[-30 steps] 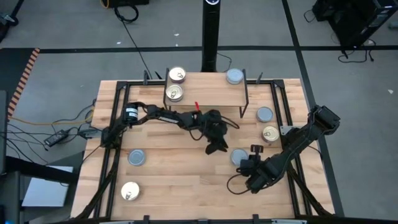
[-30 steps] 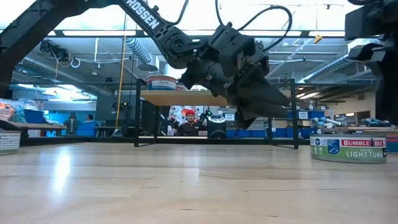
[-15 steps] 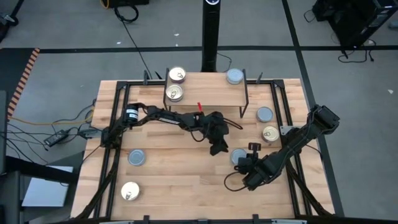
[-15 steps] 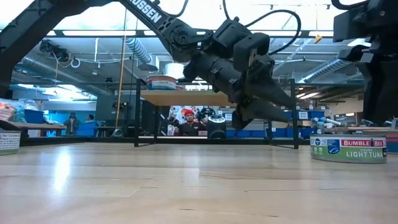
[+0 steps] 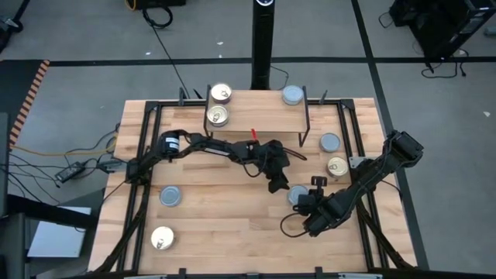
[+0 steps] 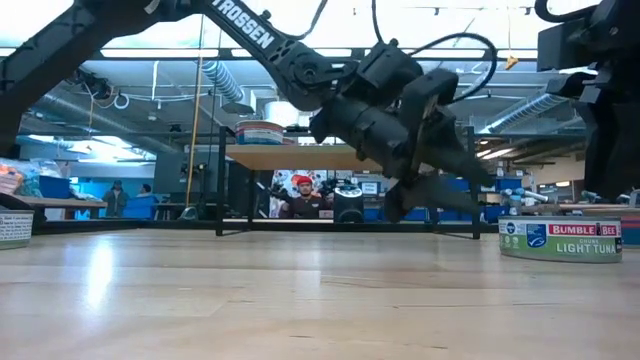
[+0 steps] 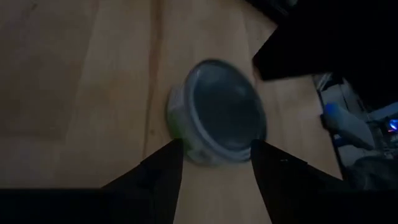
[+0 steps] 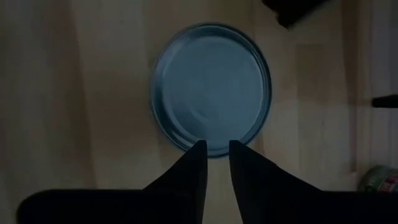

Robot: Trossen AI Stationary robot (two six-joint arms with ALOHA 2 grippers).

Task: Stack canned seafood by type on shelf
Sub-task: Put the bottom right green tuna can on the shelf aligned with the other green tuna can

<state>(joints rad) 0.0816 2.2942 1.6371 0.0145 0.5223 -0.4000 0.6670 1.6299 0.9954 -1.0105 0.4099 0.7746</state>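
Wooden surface [image 5: 232,232] on a grey floor, a workshop with a seated person [image 6: 302,197] beyond it. Shelf [image 5: 260,115], well beyond both jaws: two gold-lidded tins [image 5: 220,94] [image 5: 217,116] at one end, one blue-grey tin [image 5: 291,94] at the other. Left jaws [image 5: 277,186], half open, empty, fingers [image 7: 165,171] either side of a blue-grey tin [image 7: 217,112] just ahead of their tips, not touching. Right jaws [image 5: 311,203], fingers [image 8: 193,165] narrow and nearly together, empty, the same tin directly in front of them. To the right jaws' far side: one blue-grey tin [image 5: 329,142], one gold tin [image 5: 336,166]. Well behind the left jaws: one blue-grey tin [image 5: 170,195], one gold tin [image 5: 162,238].
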